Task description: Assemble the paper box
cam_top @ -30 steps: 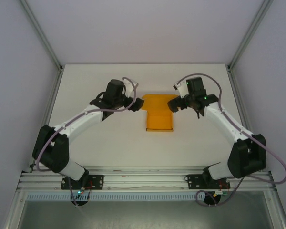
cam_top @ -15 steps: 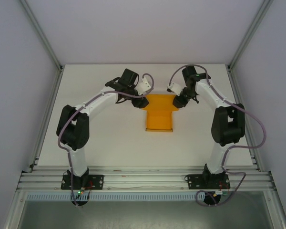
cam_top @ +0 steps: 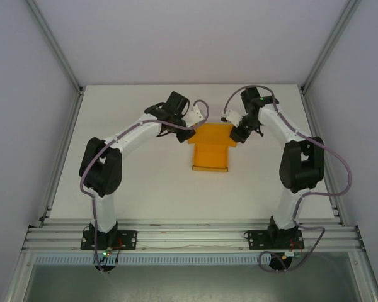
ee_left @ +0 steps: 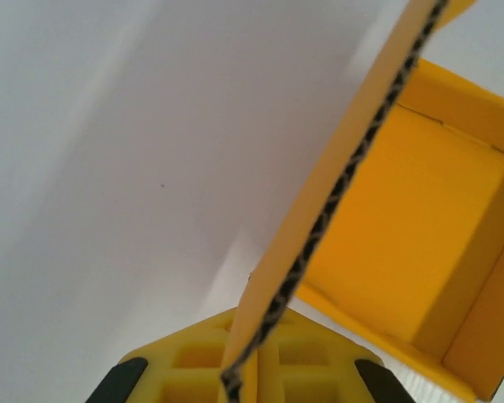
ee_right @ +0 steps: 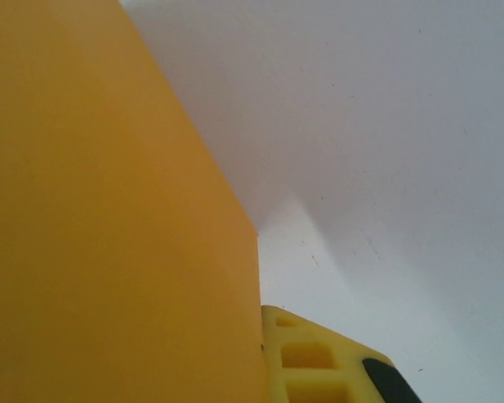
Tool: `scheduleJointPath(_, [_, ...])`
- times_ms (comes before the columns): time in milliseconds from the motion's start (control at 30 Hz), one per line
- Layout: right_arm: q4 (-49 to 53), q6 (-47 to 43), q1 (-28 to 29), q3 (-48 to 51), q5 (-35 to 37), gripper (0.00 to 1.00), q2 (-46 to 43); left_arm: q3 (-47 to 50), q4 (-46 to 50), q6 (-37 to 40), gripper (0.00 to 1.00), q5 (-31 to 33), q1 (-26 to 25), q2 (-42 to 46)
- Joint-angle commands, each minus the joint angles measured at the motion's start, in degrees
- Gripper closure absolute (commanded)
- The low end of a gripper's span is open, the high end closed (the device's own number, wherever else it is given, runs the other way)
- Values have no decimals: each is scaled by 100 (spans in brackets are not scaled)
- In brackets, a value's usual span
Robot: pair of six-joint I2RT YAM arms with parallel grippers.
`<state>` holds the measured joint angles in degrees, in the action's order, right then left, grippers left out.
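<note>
Seen from above, the orange box (cam_top: 209, 150) lies on the white worktop (cam_top: 145, 189) just above the middle of the frame. It has a wide part at the top and a narrower panel reaching down from it. Both arms arch in over it, one from each side. The left hand (cam_top: 187, 133) is at the box's upper left corner and the right hand (cam_top: 235, 134) at its upper right corner, each touching the card.

Over to the left wrist view: that hand is closed, its yellow fingers (ee_left: 189, 365) at the bottom of the frame clamped on a flap seen edge-on. The corrugated edge runs from bottom centre to the upper right. To the right of the flap the box's inside shows, a flat floor with low walls. White worktop takes the left half.

In the right wrist view, a wall of orange card covers the left half, standing against the inner face of one yellow finger (ee_right: 319, 365) at bottom centre. That hand is closed on the card too, and its second finger is hidden behind it.
</note>
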<state>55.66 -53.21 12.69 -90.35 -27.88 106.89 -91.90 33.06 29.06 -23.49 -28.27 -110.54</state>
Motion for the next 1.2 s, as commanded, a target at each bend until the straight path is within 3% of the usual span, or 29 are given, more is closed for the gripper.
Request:
scheduleJointPath(0, [-125,709,-10,-158,-45,100,-346,-83,-244,-560,100,760,-94,-19])
scheduleJointPath(167, [-1063,2503,133,210,406,100,-766,-32,-465,-1542,100,1536,-282,84])
scheduleJointPath(367, [-2033,5372,311,667,935,98,-1035,157,-899,-3104,100,1680,-346,312])
scheduleJointPath(533, [-2470,6702,626,848,1456,95,-1015,84,-1195,-4201,100,1896,-353,246])
scheduleJointPath(633, [-2696,7188,729,876,1696,94,-945,114,-1357,-4623,100,1811,-363,170])
scheduleJointPath(767, [-2965,7663,809,856,1808,92,-857,95,-1312,-4836,100,2187,-451,-36])
scheduleJointPath(1167, [-3888,7938,1268,1427,2911,90,-639,858,-2137,-5359,99,2385,-557,-177])
